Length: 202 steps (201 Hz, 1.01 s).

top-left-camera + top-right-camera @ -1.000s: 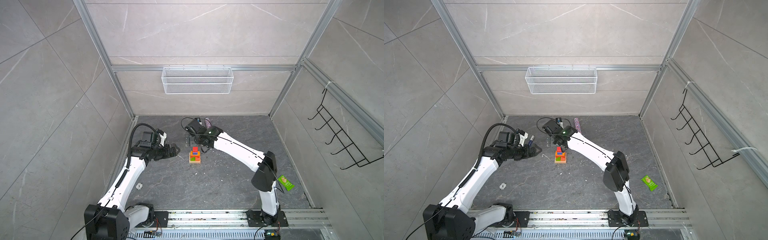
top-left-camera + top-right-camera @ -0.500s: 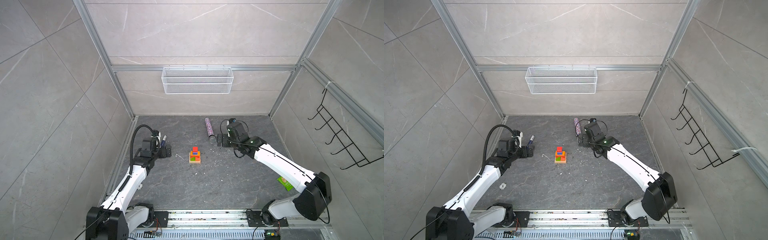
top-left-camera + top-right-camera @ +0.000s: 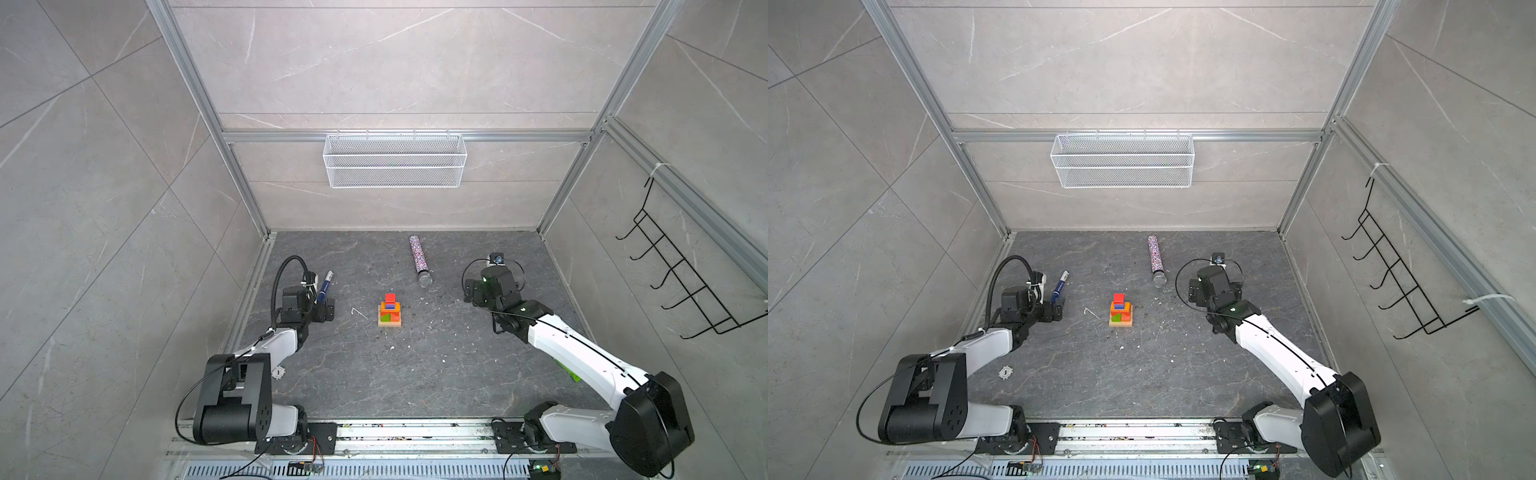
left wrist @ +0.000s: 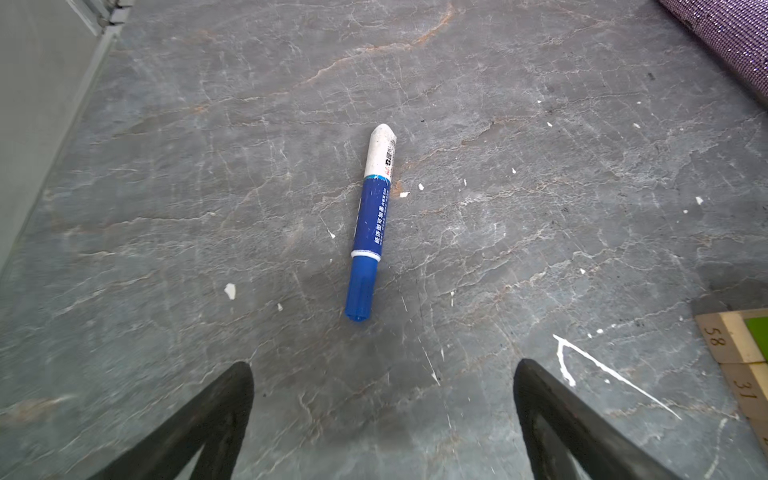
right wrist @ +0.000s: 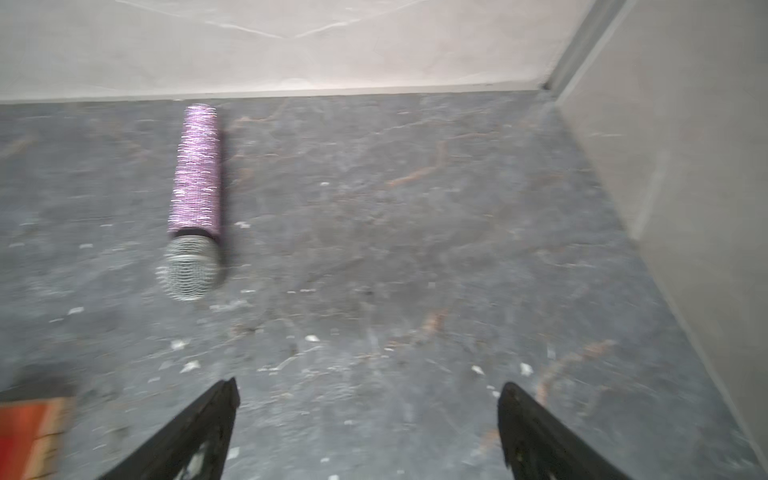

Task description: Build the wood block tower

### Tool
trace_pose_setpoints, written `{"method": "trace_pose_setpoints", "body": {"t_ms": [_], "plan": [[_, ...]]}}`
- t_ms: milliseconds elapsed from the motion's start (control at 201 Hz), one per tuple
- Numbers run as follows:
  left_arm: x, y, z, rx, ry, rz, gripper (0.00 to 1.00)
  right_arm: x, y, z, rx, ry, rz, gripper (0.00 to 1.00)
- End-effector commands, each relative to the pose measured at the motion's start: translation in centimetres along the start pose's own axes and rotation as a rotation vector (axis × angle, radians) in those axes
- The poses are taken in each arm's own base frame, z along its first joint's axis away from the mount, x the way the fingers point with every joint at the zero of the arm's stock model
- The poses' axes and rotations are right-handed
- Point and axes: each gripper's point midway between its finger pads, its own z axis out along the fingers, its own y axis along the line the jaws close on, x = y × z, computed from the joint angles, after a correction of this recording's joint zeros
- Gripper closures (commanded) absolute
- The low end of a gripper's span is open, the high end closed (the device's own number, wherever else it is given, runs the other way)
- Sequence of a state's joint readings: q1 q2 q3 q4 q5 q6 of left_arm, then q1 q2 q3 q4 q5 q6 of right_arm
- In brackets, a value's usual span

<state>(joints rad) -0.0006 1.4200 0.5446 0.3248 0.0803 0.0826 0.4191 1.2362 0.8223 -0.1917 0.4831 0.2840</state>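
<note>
The tower point(image 3: 390, 312) point(image 3: 1121, 311) of wood blocks stands mid-floor in both top views: tan base, a green and orange layer, blue and orange above, a red cube on top. Nothing touches it. My left gripper point(image 3: 311, 309) point(image 3: 1040, 311) hovers to its left, open and empty. In the left wrist view its fingers point(image 4: 243, 374) spread wide just short of a blue marker pen, with a corner of the tower's tan base point(image 4: 735, 336) at the frame edge. My right gripper point(image 3: 491, 286) point(image 5: 370, 384) is off to the tower's right, open and empty.
A blue marker pen point(image 3: 324, 286) point(image 4: 370, 224) lies just beyond the left gripper. A glittery tube point(image 3: 419, 259) point(image 5: 195, 187) lies toward the back. A green packet point(image 3: 567, 370) peeks from under the right arm. A wire basket point(image 3: 395, 160) and hook rack point(image 3: 685, 282) hang on the walls.
The right arm has swung from over the tower to the right side. The left arm has pulled back to the left. Both grippers stayed open.
</note>
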Motion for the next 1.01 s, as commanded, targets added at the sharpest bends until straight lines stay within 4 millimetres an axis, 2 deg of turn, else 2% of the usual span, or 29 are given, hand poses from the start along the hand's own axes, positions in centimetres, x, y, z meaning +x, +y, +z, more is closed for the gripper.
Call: {"method": "trace_pose_setpoints", "body": {"t_ms": [0,149,269,339,423,458,563,687,861,1001], "plan": [[-2.3,0.6,0.5,0.037,-0.125,-0.009,0.01,-0.9,-2.8,0.4,0.099,-0.124,0.029,0.00],[-2.0,3.0,-0.1,-0.044,-0.187,-0.087,0.01,-0.1,-4.1,0.5,0.108,-0.260,0.059,0.00],[-0.7,4.5,-0.4,-0.146,-0.245,-0.126,0.01,0.9,-5.3,1.8,0.191,-0.252,0.009,0.00],[-0.6,4.4,-0.5,-0.145,-0.247,-0.124,0.01,1.1,-5.7,2.6,0.222,-0.267,0.015,0.00],[-0.6,4.5,-0.5,-0.148,-0.252,-0.125,0.08,0.6,-5.7,1.9,0.187,-0.345,0.039,0.00],[-0.6,4.6,-0.5,-0.155,-0.245,-0.127,0.01,0.4,-6.0,1.5,0.180,-0.394,0.055,0.00],[-0.5,5.1,-0.7,-0.186,-0.254,-0.138,0.00,0.5,-7.1,1.8,0.199,-0.382,0.065,0.00],[-0.5,5.2,-0.7,-0.191,-0.253,-0.139,0.00,1.2,-5.6,1.9,0.104,-0.334,0.042,0.00],[-0.4,5.1,-0.7,-0.189,-0.252,-0.137,0.00,1.2,-5.2,2.0,0.085,-0.331,0.016,0.00],[-0.4,5.1,-0.7,-0.189,-0.252,-0.137,0.00,3.4,-5.7,2.6,0.107,-0.293,0.010,0.00]]}}
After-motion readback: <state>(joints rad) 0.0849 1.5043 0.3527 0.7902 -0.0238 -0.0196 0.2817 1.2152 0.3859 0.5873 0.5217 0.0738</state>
